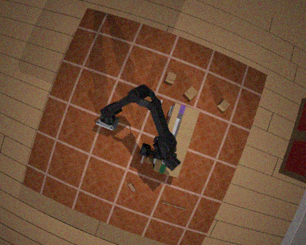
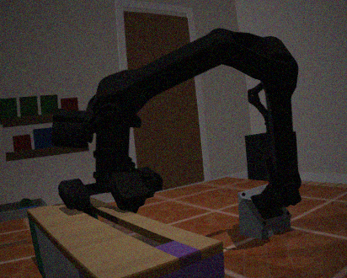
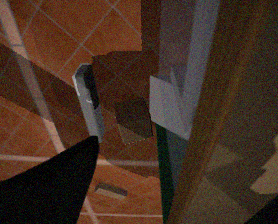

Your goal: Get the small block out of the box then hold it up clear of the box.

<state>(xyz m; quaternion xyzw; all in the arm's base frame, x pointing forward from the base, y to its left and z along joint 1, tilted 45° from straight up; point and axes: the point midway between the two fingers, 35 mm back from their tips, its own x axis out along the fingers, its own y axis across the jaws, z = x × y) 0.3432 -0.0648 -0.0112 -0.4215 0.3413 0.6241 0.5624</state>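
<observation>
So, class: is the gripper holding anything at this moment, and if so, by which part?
Nothing is held. The gripper stands open beside the box, with no object gripped between its fingers.

three tan cubes [image 1: 190,93], door [image 2: 165,97], wall shelves [image 2: 39,139]

Small brown block [image 3: 134,118] lies beside the box [image 3: 225,125].
</observation>
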